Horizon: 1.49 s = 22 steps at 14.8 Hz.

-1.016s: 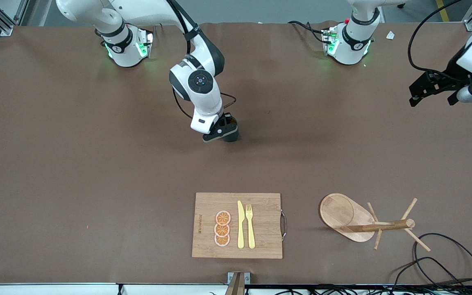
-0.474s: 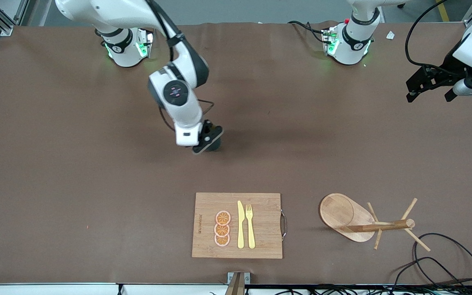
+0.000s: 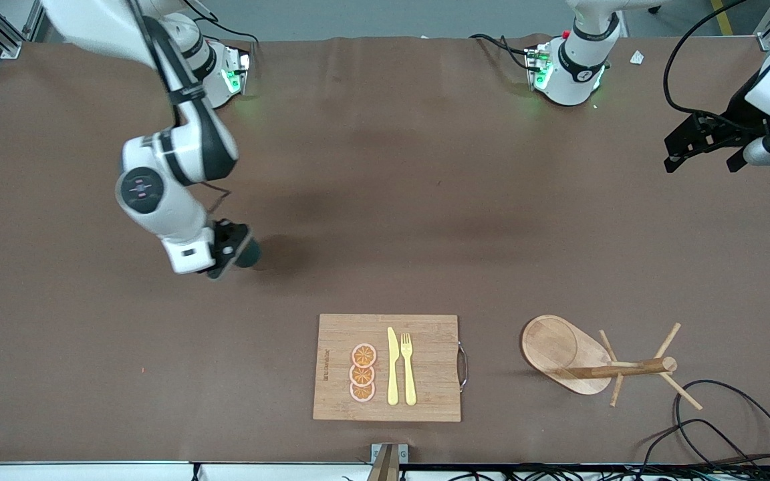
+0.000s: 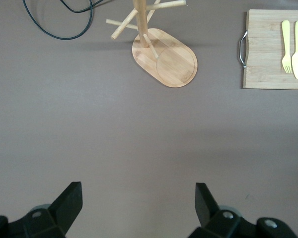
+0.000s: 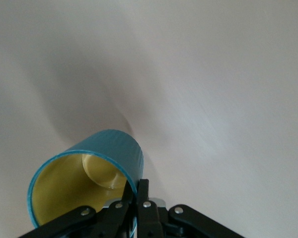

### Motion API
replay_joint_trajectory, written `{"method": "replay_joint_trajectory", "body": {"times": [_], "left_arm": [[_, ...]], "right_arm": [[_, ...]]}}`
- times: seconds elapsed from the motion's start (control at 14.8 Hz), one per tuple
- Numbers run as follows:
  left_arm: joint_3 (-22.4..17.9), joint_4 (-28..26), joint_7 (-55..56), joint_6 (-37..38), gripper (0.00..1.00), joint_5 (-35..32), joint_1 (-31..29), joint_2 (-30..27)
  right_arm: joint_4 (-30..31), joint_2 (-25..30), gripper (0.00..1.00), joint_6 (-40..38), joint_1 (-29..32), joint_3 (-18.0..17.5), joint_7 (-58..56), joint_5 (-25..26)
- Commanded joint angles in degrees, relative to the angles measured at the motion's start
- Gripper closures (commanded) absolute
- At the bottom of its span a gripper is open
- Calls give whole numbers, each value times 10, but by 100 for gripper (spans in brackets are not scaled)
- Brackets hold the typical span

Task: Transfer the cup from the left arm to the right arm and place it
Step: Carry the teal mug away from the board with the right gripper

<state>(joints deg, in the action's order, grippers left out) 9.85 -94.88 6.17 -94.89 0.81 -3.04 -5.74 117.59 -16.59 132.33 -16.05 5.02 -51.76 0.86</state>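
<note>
Since a second ago the right gripper has carried the cup away from mid-table toward the right arm's end, fingers clenched on its rim. It hangs over bare table, farther from the front camera than the cutting board. The left gripper waits with fingers spread, empty, above the open table past the wooden peg stand.

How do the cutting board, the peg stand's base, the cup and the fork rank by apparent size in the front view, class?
1. Cutting board.
2. Peg stand's base.
3. Fork and cup: unranked. The cup is partly hidden in the right gripper and may be off the table.
</note>
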Motion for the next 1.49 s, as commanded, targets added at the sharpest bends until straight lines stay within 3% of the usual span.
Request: {"method": "replay_joint_trajectory", "body": {"times": [0.0,0.61,1.15,1.35,1.42], "left_arm": [[1,21,-9,14,0,5,0,7],[1,18,-9,22,0,6,-4,7],[0,16,-1,32,0,7,-5,6],[0,17,-1,51,0,7,-6,6],[0,17,-1,51,0,7,-6,6]], "right_arm": [[28,25,100,8,67,-13,-91,15],[36,10,100,62,193,-13,-230,15],[37,-12,99,58,211,-16,-237,14],[37,-13,90,56,209,-16,-238,14],[36,-12,66,55,209,-16,-237,14]]}}
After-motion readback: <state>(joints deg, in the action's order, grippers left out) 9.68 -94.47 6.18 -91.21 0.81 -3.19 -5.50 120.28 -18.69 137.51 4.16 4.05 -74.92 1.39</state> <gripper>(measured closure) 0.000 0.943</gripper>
